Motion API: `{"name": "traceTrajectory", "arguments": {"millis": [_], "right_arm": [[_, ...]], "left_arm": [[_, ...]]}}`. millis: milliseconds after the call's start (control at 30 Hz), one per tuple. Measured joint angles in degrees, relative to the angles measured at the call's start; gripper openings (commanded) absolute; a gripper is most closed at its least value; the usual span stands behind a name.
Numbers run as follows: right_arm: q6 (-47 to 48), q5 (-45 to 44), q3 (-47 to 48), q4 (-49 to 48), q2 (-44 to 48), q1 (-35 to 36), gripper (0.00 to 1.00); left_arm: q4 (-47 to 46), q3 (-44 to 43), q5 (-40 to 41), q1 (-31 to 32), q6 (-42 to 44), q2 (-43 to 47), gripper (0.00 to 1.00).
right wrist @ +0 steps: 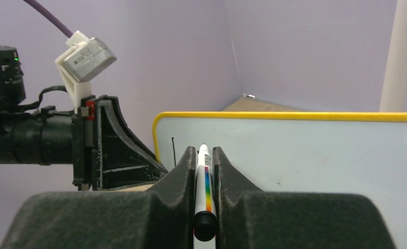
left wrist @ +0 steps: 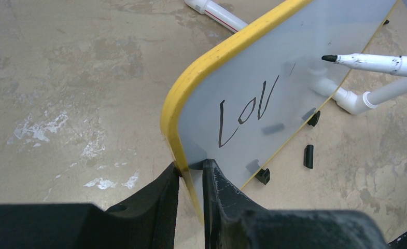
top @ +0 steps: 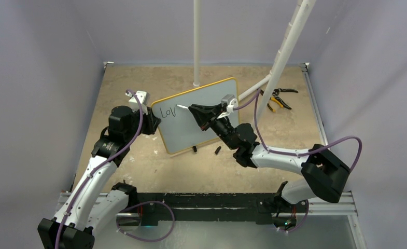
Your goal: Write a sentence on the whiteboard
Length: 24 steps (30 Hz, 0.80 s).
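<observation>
Whiteboard (top: 191, 132) mid-frame in top view, tilted up on table. L gripper (left wrist: 191, 167) clamped on its yellow edge, bottom centre of L wrist view. R gripper (right wrist: 205, 151) clamped on marker (right wrist: 205, 181). "LOV" (left wrist: 248, 110) written, tip hovers just right of V, looks off surface. Adv: land tip lightly, short strokes, match baseline, L holds board rigid vs pen push.

The top camera sits high behind both arm bases, looking down and forward over the whole worktop (top: 139, 171). The left wrist camera looks out past the left gripper (left wrist: 191, 167), very close to a corner of the whiteboard (left wrist: 294, 46), along its face. The right wrist camera looks past the right gripper (right wrist: 205, 151), close to the board's face. All three views share the whiteboard and the marker (left wrist: 377, 63).
</observation>
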<state>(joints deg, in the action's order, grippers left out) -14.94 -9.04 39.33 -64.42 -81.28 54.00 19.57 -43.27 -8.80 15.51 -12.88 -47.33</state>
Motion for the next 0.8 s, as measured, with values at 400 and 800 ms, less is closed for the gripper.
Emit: {"name": "traceTrajectory", "arguments": {"millis": [400,800], "right_arm": [[-0.02,0.0,-1.22,-0.04,-0.28,0.0,0.0],[-0.09,-0.07,-1.2,1.18,-2.29,0.0,0.0]], "left_arm": [[0.0,0.0,0.0,-0.02,0.0,0.0,0.1],[0.0,0.0,0.0,-0.02,0.0,-0.02,0.1]]}}
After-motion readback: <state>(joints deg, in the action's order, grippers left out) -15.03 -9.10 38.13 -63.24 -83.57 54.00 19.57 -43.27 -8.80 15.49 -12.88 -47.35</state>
